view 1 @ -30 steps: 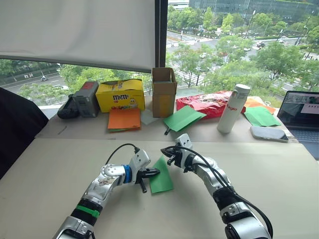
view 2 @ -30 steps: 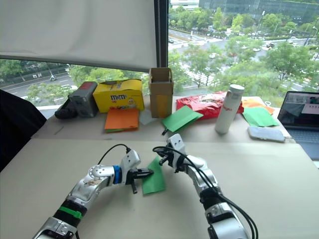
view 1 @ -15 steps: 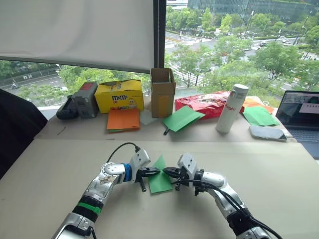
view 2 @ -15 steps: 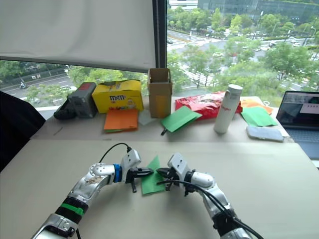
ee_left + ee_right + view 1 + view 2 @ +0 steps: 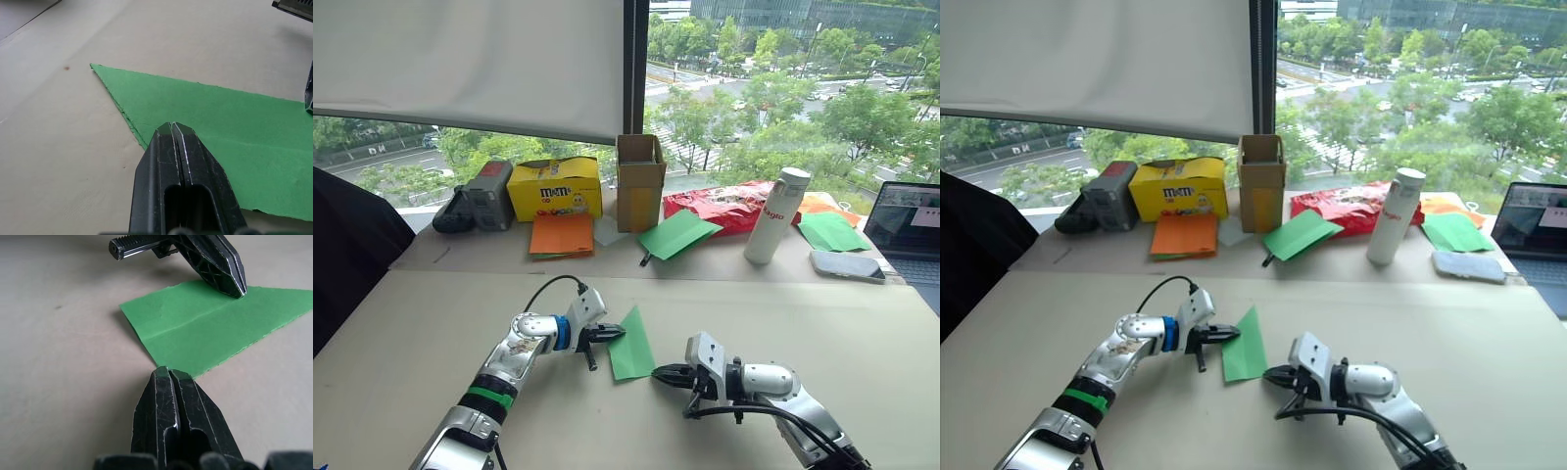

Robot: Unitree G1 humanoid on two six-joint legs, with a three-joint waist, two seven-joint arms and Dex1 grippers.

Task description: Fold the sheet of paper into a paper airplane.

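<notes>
While both closed end effectors (image 5: 612, 335) (image 5: 662, 373) flank the paper airplane (image 5: 629, 345), orange paper sheets (image 5: 560, 234) lie behind.

In the left wrist view, the left gripper (image 5: 172, 128) covers the near edge of the green paper (image 5: 234, 127), so the pictures do not settle whether its closed tips press that edge or only rest over it. The paper's far corner runs off the picture's edge there. Beyond the gripper, a black part of the right gripper (image 5: 309, 88) is cut off at the frame's side. In the right wrist view, the right gripper (image 5: 168, 373) hides the strip of table (image 5: 58, 382) just below its tips.
</notes>
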